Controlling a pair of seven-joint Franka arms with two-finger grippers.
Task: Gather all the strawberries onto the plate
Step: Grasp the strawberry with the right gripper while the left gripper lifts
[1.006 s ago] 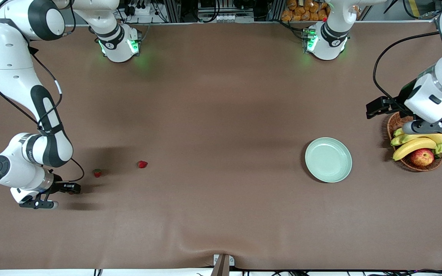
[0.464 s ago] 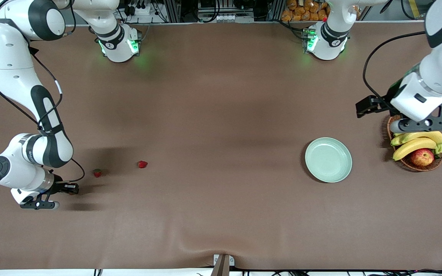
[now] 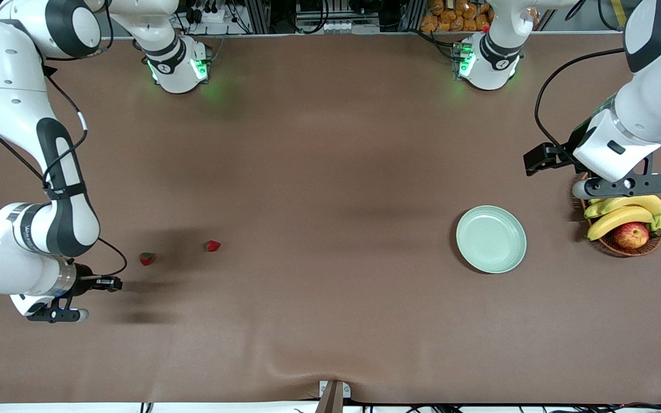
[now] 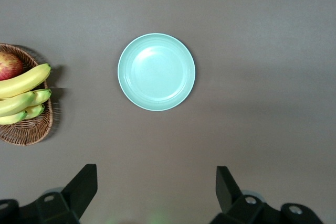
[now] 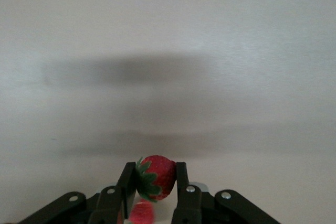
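One strawberry (image 5: 156, 177), red with a dark green leafy cap turned sideways, sits pinched between the closed fingers of the right gripper (image 5: 153, 182) at the right arm's end of the table, lifted well clear of the cloth. Two more strawberries lie loose on the table near that end: one (image 3: 146, 258) showing its green cap, and another (image 3: 212, 246) a little farther from the front camera and closer to the table's middle. The plate (image 3: 491, 239), round, shallow and pale mint green with a raised rim, lies flat well apart from them toward the left arm's end, with nothing on it.
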